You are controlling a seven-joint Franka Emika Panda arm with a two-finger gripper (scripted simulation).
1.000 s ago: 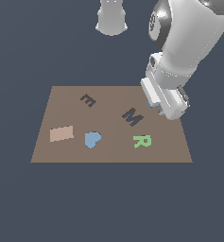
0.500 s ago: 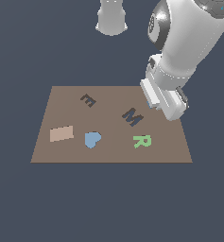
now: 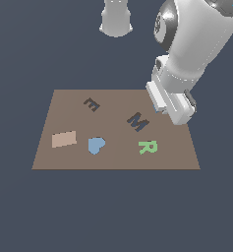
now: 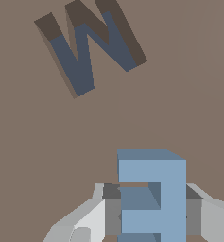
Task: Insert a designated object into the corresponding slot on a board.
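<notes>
Closest to me along the board's point(image 3: 44, 157) near edge lie the fitted pieces nobody needs just now: a tan rectangle point(image 3: 64, 139) toward the near corner on the exterior view's left, a blue heart point(image 3: 95, 145) about the middle, and a green R point(image 3: 148, 146) toward the exterior view's right. Behind the heart and the R is the dark M-shaped recess point(image 3: 137, 121), and the wrist view looks down on it as well, which tells me the arm hangs just beside that recess, over the board's right edge in the exterior view. The jaws point(image 4: 151, 210) are pinching the light blue E block point(image 4: 152, 194) from both sides, gripping its middle so the letter hangs level and its outline stays free to drop into a hole. I judge it is carried above the board, though the exterior view hides the block behind the arm. Farthest off, near the back edge, sits the small dark E-shaped slot point(image 3: 91, 104), well apart from the block, so the carry across remains to be done.
</notes>
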